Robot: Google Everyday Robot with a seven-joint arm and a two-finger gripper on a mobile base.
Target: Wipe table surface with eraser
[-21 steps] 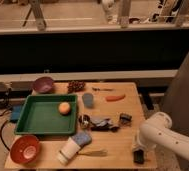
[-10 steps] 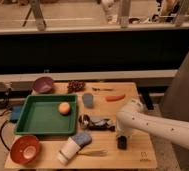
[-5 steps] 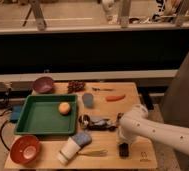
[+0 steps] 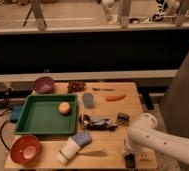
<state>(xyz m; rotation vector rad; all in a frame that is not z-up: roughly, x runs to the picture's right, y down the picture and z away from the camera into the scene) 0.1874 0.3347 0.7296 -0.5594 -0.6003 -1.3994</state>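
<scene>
The light tan wooden table surface (image 4: 138, 107) fills the middle of the camera view. My white arm comes in from the right, and its wrist bends down over the front right part of the table. My gripper (image 4: 130, 156) points down there, mostly hidden under the wrist. A small black block, the eraser (image 4: 130, 162), shows right below the wrist on the tabletop near the front edge. The gripper holds it.
On the table are a green tray (image 4: 35, 122) with an orange (image 4: 64, 108), a purple bowl (image 4: 43, 85), a red bowl (image 4: 24, 149), a lying white cup (image 4: 68, 150), a blue cup (image 4: 88, 100), a carrot (image 4: 115, 97), a crumpled packet (image 4: 100, 121) and a small dark box (image 4: 122, 118).
The gripper end has slid toward the front edge and slightly right. The other objects have not moved.
</scene>
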